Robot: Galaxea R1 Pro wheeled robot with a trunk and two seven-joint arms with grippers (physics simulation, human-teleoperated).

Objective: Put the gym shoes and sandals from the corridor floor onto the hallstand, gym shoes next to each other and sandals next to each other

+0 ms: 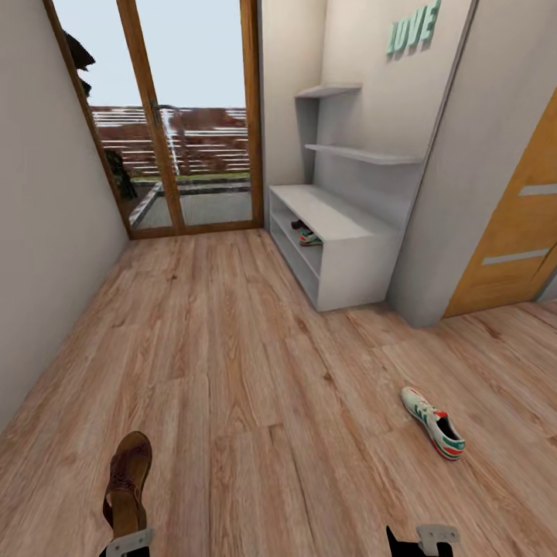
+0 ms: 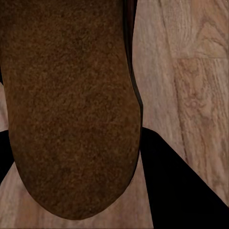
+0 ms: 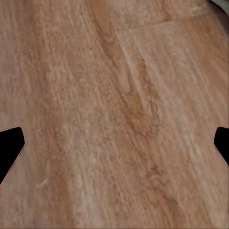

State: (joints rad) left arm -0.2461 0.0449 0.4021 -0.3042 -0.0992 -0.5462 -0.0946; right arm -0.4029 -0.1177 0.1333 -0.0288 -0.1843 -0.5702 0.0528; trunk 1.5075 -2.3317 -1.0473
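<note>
**Sandal in hand, sneaker on the planks**

Nearest my camera, my left gripper (image 1: 124,534) grips a slim brown leather sandal (image 1: 128,480); its rough sole fills the wrist picture (image 2: 71,109). My right gripper (image 3: 114,143) hangs with fingers spread wide over the light wood-grain plank floor (image 1: 255,371). Further right lies a white green-striped gym shoe (image 1: 433,423). Beyond, the low light-grey hallstand (image 1: 340,255) holds another sneaker (image 1: 309,237) on its shelf.
</note>
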